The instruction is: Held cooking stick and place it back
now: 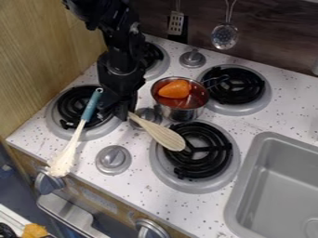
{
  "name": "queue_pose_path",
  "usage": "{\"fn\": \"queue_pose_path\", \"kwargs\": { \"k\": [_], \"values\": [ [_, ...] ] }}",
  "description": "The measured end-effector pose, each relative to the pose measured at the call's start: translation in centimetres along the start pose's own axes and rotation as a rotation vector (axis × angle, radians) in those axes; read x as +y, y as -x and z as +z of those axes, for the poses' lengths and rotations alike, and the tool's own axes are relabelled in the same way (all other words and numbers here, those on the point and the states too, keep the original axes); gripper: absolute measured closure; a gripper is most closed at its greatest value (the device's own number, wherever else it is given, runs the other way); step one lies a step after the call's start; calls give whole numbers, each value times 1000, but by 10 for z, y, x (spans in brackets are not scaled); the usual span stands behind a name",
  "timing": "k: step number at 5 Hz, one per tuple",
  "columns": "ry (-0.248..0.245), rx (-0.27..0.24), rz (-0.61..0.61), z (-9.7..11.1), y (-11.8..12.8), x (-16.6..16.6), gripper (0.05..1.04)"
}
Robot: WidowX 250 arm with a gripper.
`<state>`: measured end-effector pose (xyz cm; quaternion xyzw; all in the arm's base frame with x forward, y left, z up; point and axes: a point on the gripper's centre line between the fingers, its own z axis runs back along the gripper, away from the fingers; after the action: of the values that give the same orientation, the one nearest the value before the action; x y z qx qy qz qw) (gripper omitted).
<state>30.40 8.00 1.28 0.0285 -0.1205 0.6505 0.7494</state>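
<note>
Grips the wooden spoon (164, 136) by the handle's end (132, 115) with the fingers (124, 109), near the pot (179, 113) and partly over the near right burner (197, 161); could twist loose from so short a hold, or knock the pot if swung far

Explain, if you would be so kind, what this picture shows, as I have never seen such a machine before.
You are looking down at a slant, from a fixed camera, at a toy kitchen. The black shape coming in from the top is a robot arm; at its lower end is its grasping part, the tool. A wooden spatula has its handle end at the tool and seems to be held there, though the grip itself is hard to make out. A blue-handled utensil crosses the left front burner. Among the burners stands a metal pot with an orange item inside. At the right is a grey sink.
</note>
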Motion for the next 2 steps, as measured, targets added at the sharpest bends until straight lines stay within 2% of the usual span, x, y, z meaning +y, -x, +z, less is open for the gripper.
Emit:
{"fn": "queue_pose_path", "kwargs": {
  "k": [1, 2],
  "values": [
    [0, 3, -5, 0, 5, -1, 447],
    [-38, -9, -45, 9, 10, 1, 134]
  ]
}}
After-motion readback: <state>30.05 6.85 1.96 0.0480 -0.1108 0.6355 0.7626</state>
